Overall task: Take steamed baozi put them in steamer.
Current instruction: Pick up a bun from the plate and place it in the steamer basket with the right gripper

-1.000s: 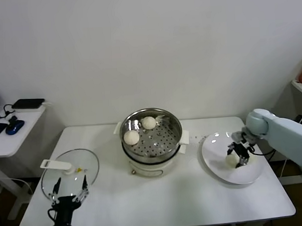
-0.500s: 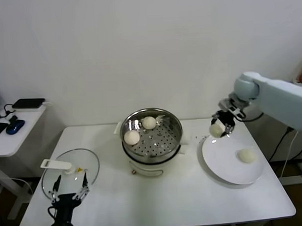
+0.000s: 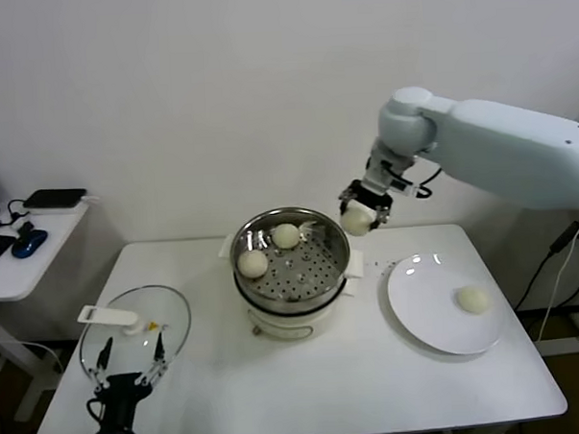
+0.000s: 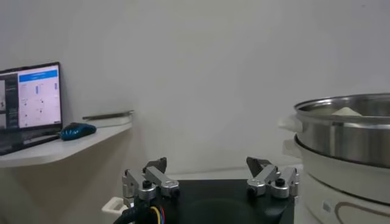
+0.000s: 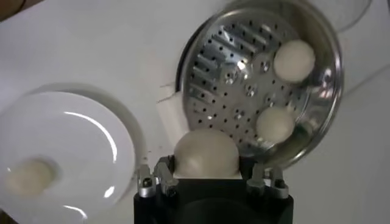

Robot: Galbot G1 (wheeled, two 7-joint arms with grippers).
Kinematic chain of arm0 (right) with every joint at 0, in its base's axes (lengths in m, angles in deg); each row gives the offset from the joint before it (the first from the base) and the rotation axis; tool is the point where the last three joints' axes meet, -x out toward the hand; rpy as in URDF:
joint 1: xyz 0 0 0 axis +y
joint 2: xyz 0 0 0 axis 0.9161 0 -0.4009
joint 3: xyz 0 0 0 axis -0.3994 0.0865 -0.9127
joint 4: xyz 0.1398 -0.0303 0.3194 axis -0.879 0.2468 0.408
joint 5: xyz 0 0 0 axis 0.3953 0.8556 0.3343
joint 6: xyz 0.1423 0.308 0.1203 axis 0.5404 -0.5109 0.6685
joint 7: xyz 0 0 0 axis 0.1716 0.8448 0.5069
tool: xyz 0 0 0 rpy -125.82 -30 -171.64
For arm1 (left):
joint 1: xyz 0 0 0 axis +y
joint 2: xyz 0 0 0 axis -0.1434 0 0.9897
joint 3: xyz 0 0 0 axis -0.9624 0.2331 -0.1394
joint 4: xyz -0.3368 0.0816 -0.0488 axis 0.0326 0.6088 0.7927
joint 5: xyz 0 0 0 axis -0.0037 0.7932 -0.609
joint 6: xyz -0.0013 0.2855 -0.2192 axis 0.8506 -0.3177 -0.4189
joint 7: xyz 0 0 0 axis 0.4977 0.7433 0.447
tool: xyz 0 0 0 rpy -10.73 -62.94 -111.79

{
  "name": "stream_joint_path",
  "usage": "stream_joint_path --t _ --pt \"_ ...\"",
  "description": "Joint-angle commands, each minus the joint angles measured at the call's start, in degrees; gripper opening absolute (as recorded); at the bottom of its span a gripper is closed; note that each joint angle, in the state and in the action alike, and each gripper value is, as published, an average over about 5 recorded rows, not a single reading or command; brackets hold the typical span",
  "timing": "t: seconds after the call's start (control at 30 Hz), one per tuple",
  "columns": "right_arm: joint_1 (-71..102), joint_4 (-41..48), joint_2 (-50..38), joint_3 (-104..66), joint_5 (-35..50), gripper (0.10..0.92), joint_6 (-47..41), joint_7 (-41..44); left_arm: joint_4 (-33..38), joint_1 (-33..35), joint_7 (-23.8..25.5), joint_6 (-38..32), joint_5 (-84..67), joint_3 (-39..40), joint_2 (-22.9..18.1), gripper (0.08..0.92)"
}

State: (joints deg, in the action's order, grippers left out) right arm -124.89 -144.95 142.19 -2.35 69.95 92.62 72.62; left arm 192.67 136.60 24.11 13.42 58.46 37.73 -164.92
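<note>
My right gripper (image 3: 358,212) is shut on a cream-white baozi (image 3: 356,221) and holds it in the air just beyond the right rim of the steamer (image 3: 341,258). The right wrist view shows that baozi (image 5: 206,154) between the fingers, above the steamer's edge (image 5: 332,91). Two baozi (image 3: 252,264) (image 3: 285,235) lie on the perforated floor at the left and back. One more baozi (image 3: 474,299) lies on the white plate (image 3: 418,303). My left gripper (image 3: 132,363) is open and empty at the table's front left.
A glass lid (image 3: 164,323) with a white handle lies on the table at the front left, under my left gripper. A side desk (image 3: 22,262) with a mouse and dark devices stands at the far left. A wall runs behind the table.
My right gripper lifted one baozi off the plate and carried it left and up to the steamer's right rim. One baozi stays on the plate. The left arm has not moved.
</note>
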Motion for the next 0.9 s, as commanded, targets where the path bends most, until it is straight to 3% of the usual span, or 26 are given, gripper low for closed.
stream_joint_path --t 0.03,0.43,0.9 --pt "2.91 -7.02 6.76 -3.4 -11.78 0.678 6.73 -0.4 0.17 0.04 -0.01 0.17 0.01 -0.05 0.02 0.823" --pt "12.88 -3.42 11.95 -6.09 -21.01 0.679 10.61 -0.92 0.38 -0.33 -0.05 0.72 0.35 -0.17 -0.04 0.823" --pt "17.14 -2.69 14.54 -5.6 -24.18 0.679 11.98 -0.82 -0.62 -0.56 -0.18 -0.14 3.0 -0.08 -0.45 0.823"
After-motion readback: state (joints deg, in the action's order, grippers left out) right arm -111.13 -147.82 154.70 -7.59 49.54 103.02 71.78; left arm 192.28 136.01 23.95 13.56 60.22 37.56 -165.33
